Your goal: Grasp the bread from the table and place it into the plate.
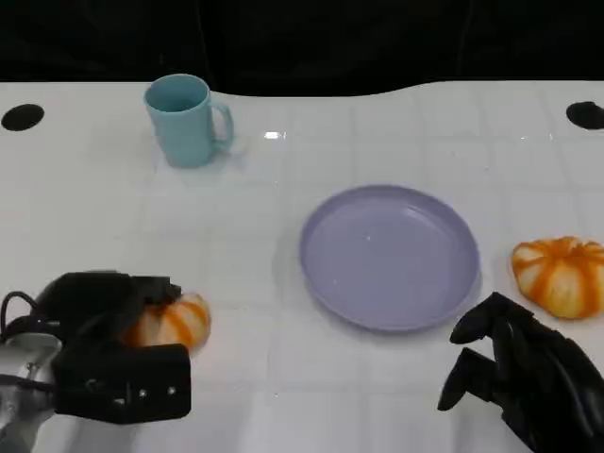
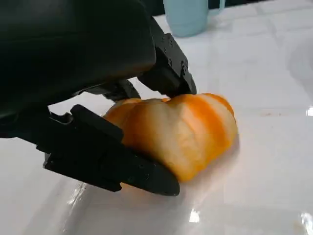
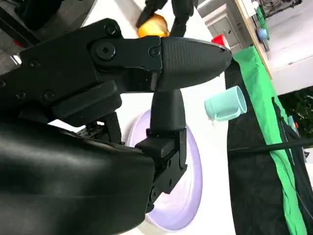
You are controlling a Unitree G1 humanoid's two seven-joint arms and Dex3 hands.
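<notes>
On the table [image 1: 283, 396], near the robot's left side, the left hand [image 1: 104, 349] has its fingers [image 2: 168, 73] wrapped around the orange striped bread [image 2: 181, 132], which rests on the white top. A firm, gentle squeeze looks best before lifting it toward the purple plate [image 1: 326, 283]. The right hand [image 1: 524, 373] holds nothing, fingers loosely curled beside the plate.
</notes>
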